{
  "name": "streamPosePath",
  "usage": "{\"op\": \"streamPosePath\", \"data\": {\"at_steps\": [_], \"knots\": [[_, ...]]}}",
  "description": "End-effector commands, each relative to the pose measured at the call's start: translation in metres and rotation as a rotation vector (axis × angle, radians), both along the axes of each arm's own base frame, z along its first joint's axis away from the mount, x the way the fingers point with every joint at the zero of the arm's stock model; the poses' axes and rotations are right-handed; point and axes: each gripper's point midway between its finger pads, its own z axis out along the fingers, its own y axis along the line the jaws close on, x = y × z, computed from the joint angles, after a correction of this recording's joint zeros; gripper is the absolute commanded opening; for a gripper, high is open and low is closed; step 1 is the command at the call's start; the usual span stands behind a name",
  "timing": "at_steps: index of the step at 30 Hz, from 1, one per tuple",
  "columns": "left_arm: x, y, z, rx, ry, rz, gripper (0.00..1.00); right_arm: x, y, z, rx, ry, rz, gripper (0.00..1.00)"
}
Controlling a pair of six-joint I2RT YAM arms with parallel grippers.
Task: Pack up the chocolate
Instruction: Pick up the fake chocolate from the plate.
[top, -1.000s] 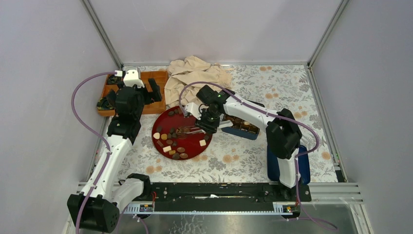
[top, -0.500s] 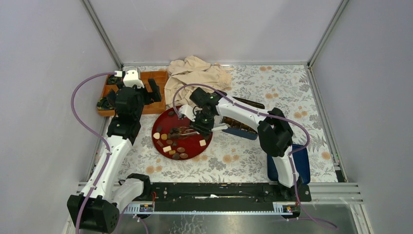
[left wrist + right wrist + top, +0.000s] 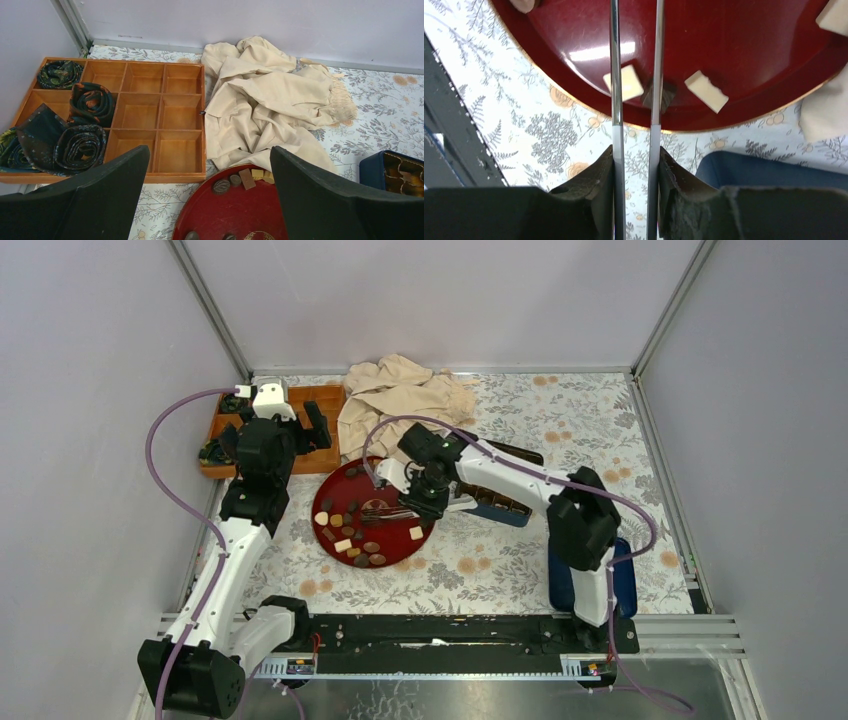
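Several pieces of chocolate (image 3: 347, 532), dark, light brown and cream, lie on a round red plate (image 3: 398, 541). My right gripper (image 3: 636, 150) is shut on metal tongs (image 3: 614, 75), whose two blades reach out low over the plate. A cream piece (image 3: 628, 82) and a dark piece (image 3: 665, 95) lie under the blades. The tong tips run out of the wrist view. A blue box (image 3: 497, 504) with chocolate in it sits right of the plate. My left gripper (image 3: 208, 152) hangs open above the wooden compartment tray, holding nothing.
A wooden compartment tray (image 3: 142, 107) with rolled dark cloths (image 3: 80, 145) stands at the back left. A crumpled beige cloth (image 3: 270, 95) lies behind the plate. A blue lid (image 3: 624, 585) rests by the right arm's base.
The right arm shifted left over the plate, then a little back, and the tong blades have come closer together. The left arm has not moved.
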Motion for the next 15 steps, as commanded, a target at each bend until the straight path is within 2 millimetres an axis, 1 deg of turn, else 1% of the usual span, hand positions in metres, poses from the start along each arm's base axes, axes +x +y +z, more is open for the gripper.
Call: {"op": "streamPosePath", "data": {"at_steps": [1,5,9,12,15], "knots": [[-0.002,0.005,0.006,0.024,-0.026,0.015,0.99,-0.003,-0.009,0.047,0.112,-0.046,0.014,0.04],[-0.002,0.005,0.006,0.025,-0.025,0.013,0.99,-0.018,-0.026,0.056,0.175,0.018,0.046,0.04],[-0.001,0.005,0.003,0.028,-0.019,0.013,0.99,-0.037,-0.046,0.061,0.223,0.057,0.083,0.04],[-0.001,0.004,0.001,0.028,-0.015,0.011,0.99,-0.043,-0.062,0.066,0.259,0.066,0.076,0.04],[0.000,0.004,0.000,0.028,-0.011,0.009,0.99,-0.043,-0.079,0.073,0.309,0.073,0.042,0.04]]}}
